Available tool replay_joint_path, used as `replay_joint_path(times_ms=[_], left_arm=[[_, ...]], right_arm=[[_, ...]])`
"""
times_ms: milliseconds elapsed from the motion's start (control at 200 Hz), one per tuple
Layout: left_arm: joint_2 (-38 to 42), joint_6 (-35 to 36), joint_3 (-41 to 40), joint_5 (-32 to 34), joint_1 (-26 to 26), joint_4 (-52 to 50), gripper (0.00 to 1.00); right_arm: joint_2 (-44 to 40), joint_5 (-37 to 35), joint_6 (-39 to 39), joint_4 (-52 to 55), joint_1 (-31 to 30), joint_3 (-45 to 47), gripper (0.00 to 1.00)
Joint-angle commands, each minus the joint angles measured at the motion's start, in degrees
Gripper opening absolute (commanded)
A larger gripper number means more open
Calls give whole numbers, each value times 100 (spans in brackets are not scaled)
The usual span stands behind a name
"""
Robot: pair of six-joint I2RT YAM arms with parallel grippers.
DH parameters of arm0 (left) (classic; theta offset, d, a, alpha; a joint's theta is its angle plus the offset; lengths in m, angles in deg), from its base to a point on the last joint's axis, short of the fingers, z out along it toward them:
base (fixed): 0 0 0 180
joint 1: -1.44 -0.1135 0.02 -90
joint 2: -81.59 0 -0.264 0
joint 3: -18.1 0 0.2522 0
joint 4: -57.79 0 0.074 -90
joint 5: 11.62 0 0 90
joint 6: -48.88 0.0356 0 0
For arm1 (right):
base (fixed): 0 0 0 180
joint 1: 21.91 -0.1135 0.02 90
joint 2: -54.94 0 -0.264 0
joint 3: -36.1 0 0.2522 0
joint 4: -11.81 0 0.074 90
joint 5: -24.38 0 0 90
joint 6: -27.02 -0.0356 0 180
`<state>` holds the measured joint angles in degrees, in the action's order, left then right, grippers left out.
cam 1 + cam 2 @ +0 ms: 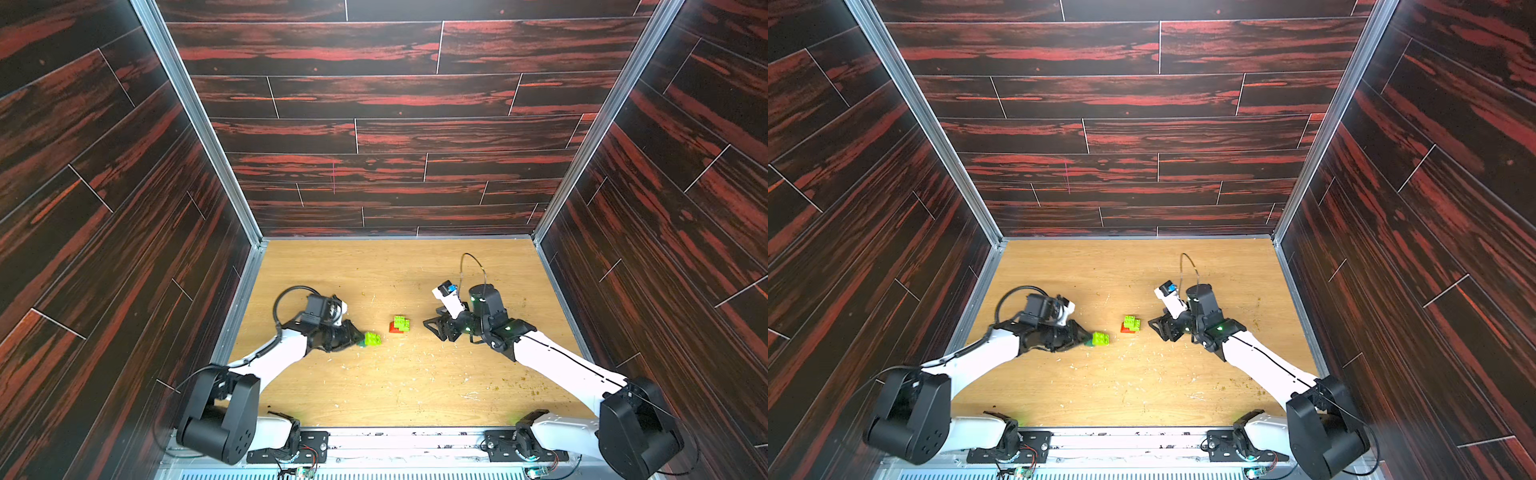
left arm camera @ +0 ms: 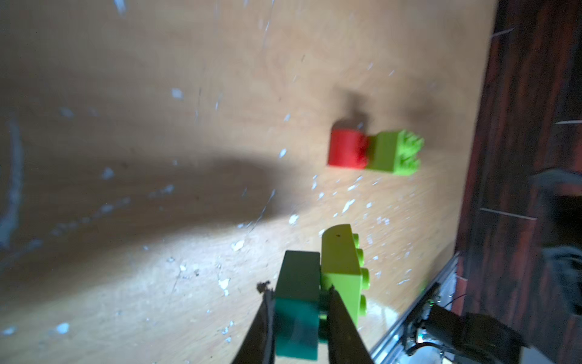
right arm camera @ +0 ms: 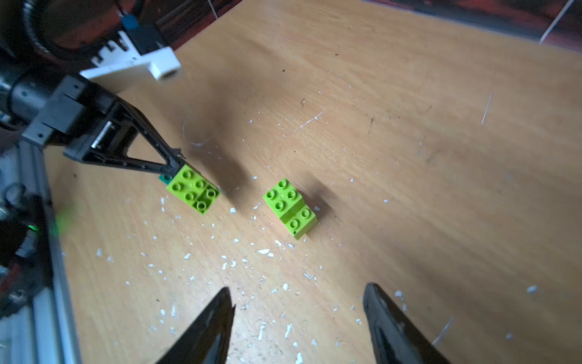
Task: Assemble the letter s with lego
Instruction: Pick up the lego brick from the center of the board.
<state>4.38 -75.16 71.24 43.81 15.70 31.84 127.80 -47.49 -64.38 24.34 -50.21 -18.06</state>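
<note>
Wooden table [image 1: 374,382] carries the red-and-lime stack [image 1: 400,325] between both grippers. Spread and empty, the right gripper [image 3: 299,293] faces it. The left gripper [image 2: 299,293] pinches the dark green brick [image 2: 296,321], whose joined lime brick [image 2: 341,268] leads toward the stack, near but apart.

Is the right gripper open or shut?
Open: in the right wrist view the right gripper stands with jaws wide apart, nothing between them.

The dark green brick [image 3: 164,179] hides (behind lime brick [image 3: 192,190]).
</note>
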Motion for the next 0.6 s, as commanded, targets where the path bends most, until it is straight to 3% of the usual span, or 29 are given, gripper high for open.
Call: replay_joint_path(times_ms=[0,190,596], left_arm=[[164,-310,246,-613,-65,338,15],[-145,-1585,335,-1209,31,2220,15],[-899,-2194,562,-1531,400,3297,14]], right_arm=[[119,1036,-1340,-968,258,277,69],[1022,1769,-2733,-2336,350,648,74],[2887,2686,-4591,-3911,642,421,76]])
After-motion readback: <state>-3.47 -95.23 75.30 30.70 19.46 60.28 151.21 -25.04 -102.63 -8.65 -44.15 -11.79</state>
